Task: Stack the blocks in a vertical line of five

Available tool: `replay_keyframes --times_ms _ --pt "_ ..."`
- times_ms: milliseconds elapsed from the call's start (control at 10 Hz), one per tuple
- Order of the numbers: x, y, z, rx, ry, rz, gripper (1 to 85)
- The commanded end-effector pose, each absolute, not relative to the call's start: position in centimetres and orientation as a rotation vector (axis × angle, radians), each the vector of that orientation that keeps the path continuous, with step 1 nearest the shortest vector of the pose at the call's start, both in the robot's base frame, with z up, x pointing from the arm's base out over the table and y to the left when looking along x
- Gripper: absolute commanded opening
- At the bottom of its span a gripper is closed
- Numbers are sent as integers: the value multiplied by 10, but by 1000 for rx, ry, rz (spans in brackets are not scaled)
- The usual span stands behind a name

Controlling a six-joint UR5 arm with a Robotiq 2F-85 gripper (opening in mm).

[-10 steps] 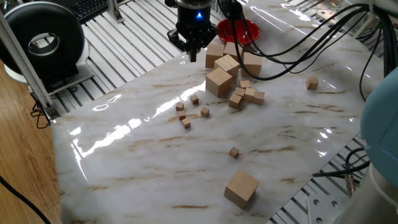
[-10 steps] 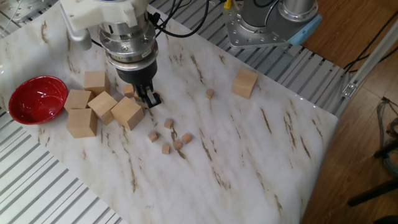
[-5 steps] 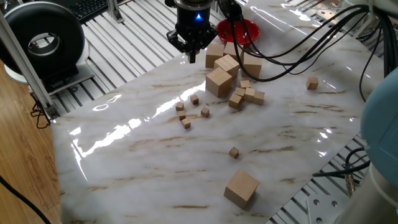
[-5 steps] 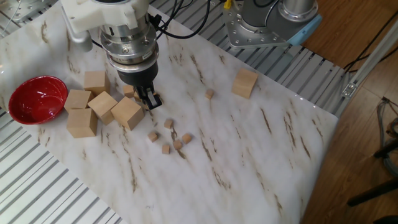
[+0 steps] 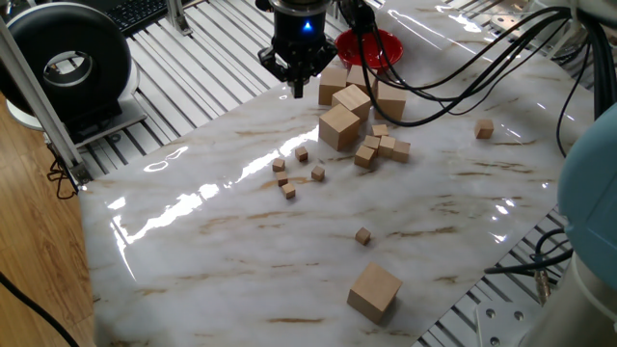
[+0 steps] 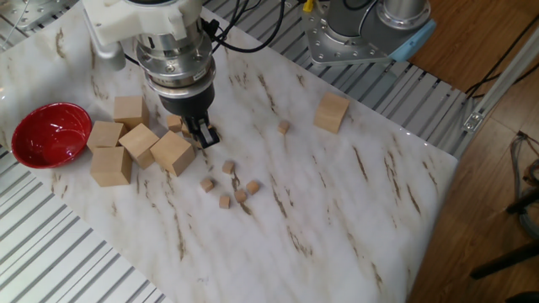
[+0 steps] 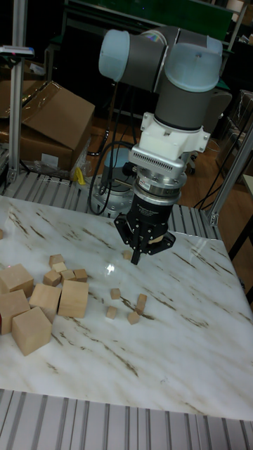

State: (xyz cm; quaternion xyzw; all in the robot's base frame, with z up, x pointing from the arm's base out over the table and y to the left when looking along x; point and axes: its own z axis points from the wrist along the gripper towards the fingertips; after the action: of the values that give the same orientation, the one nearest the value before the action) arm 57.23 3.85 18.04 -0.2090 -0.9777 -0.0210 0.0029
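Several tiny light-wood blocks [image 5: 302, 154] lie loose in a small cluster mid-table, also seen in the other fixed view [image 6: 228, 167] and the tall view [image 7: 115, 293]. One more block [image 5: 362, 235] lies alone nearer the front, seen as well from the other side [image 6: 285, 127]. None stands on another. My gripper [image 5: 299, 85] hangs above the table at the back, beside the big cubes and apart from the cluster [image 6: 205, 135] [image 7: 133, 256]. Its fingers meet in a single tip with nothing between them.
Large wooden cubes [image 5: 339, 127] [image 6: 173, 152] and medium cubes [image 5: 386, 146] crowd the area by the gripper. A red bowl [image 6: 50, 135] sits behind them. One large cube [image 5: 374, 291] stands near the front edge, and a medium cube [image 5: 484, 128] lies at the right.
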Motion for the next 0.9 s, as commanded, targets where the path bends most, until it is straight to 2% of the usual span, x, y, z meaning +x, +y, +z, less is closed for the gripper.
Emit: replay_keyframes --times_ms 0,800 --pt "572 43 181 -680 -3055 -108 10" --pt "573 43 178 -667 -3062 -119 10"
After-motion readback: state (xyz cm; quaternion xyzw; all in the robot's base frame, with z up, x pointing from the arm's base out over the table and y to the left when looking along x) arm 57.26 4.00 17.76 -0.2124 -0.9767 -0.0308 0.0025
